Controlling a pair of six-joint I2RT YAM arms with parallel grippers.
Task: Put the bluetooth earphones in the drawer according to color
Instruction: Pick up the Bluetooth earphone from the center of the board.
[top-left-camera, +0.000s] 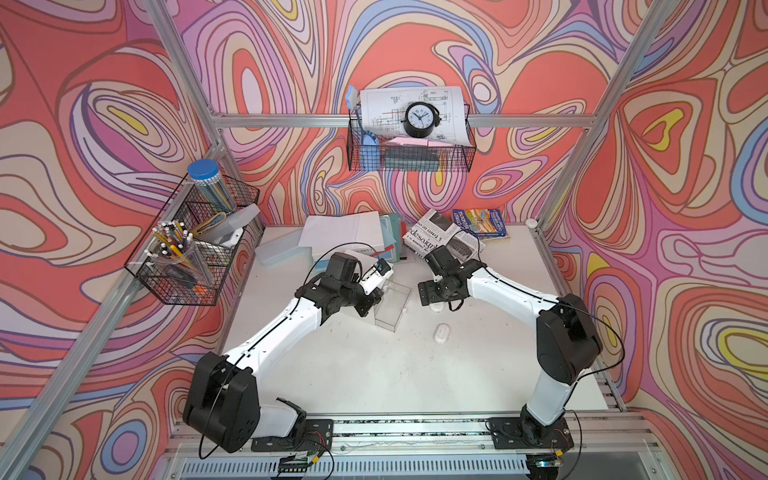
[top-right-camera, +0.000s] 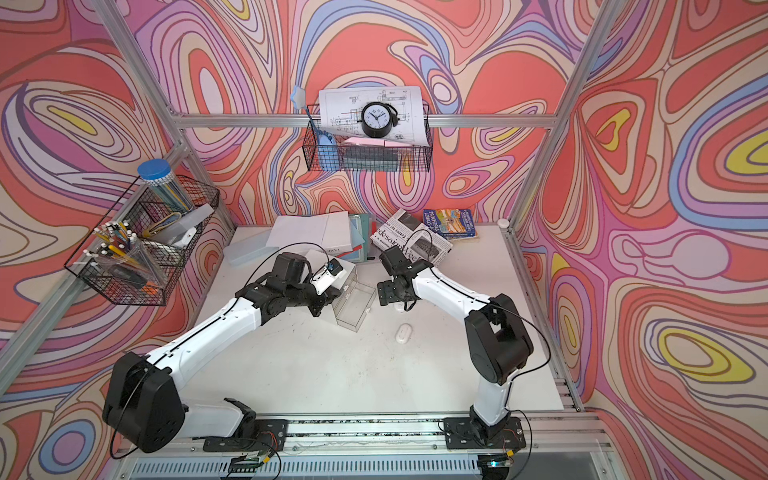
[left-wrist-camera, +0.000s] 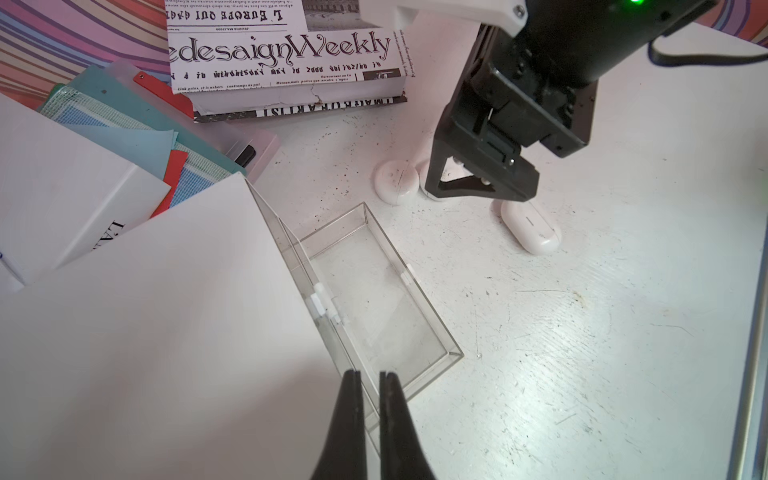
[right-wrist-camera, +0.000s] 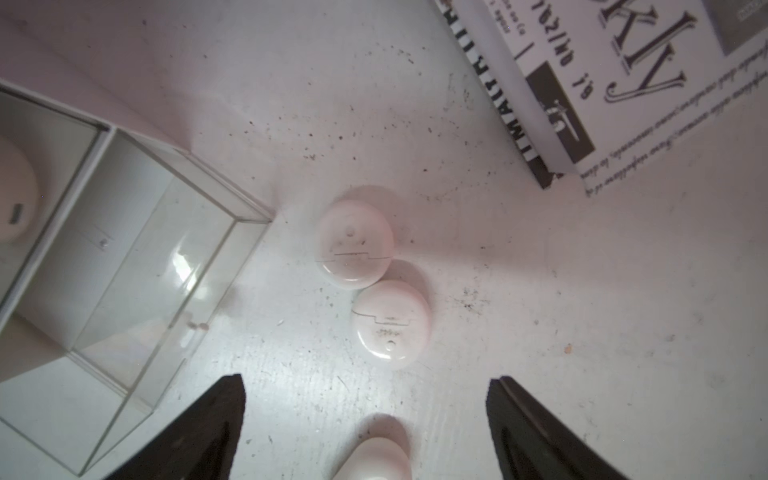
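Plainly, as the right jaws are spread wide and empty over two touching white pebble-shaped earphone cases (right-wrist-camera: 353, 249) beside the pulled-out clear plastic drawer (right-wrist-camera: 166, 249), at whose wall the left jaws are shut, one case could be knocked away or squeezed out.

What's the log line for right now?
left gripper: shut on wall of empty open drawer | right gripper: open above two touching white cases | third white case: loose on table
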